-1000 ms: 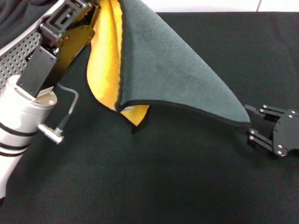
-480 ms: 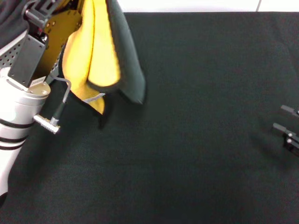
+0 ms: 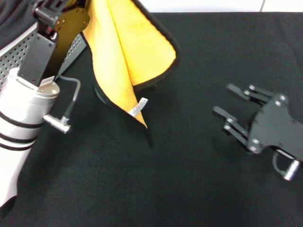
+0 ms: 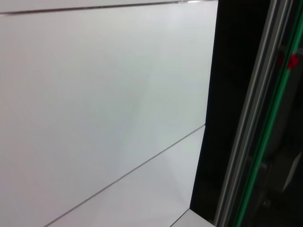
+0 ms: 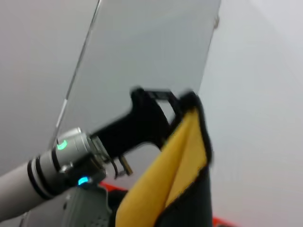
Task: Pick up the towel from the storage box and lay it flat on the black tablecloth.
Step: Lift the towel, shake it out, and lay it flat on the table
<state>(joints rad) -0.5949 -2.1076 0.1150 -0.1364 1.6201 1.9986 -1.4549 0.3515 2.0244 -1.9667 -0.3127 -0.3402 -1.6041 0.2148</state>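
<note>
The towel [image 3: 120,56] hangs from its top edge at the upper left, yellow-orange side outward, black trim around it and a small white tag [image 3: 138,108] near its low tip, just above the black tablecloth [image 3: 180,189]. In the right wrist view my left gripper [image 5: 163,108] is shut on the top of the towel [image 5: 165,184]. In the head view my left arm [image 3: 28,94] reaches up past the storage box [image 3: 19,54], whose perforated grey wall shows behind it. My right gripper [image 3: 228,100] hovers open over the cloth, right of the towel and apart from it, holding nothing.
The black tablecloth covers nearly the whole table. A white strip [image 3: 208,5] shows past its far edge. A cable and plug [image 3: 57,124] stick out from my left wrist. The left wrist view shows only a pale wall and a dark frame.
My right gripper let go of the towel's far corner, drew off to the right, then came back toward the middle. The towel swung back and now hangs from my left gripper alone.
</note>
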